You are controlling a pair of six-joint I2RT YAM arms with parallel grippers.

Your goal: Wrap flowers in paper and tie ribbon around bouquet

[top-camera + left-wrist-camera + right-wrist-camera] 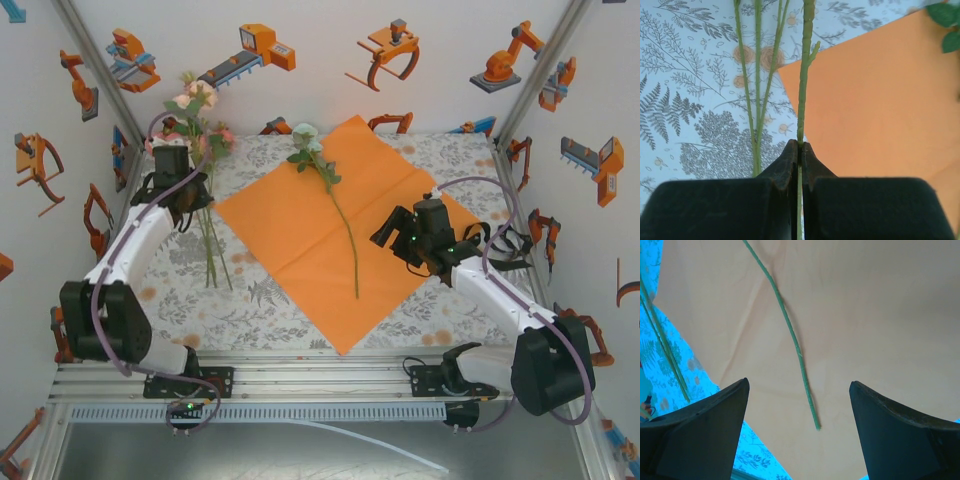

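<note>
Left pincer [800,146] clamping tight on one thick green stem [805,75], fingers meeting around it, just beside left corner of orange paper [290,225]. Flowers [200,115] stretching along left side of tabletop [260,300], beside paper, blooms toward far-left corner, thin stems trailing nearward. Single cream flower [308,140] lying on paper, its stem running diagonally toward near edge. Right pincer [799,385] hanging over paper's right side, jaws standing wide apart, gripping nothing.
</note>
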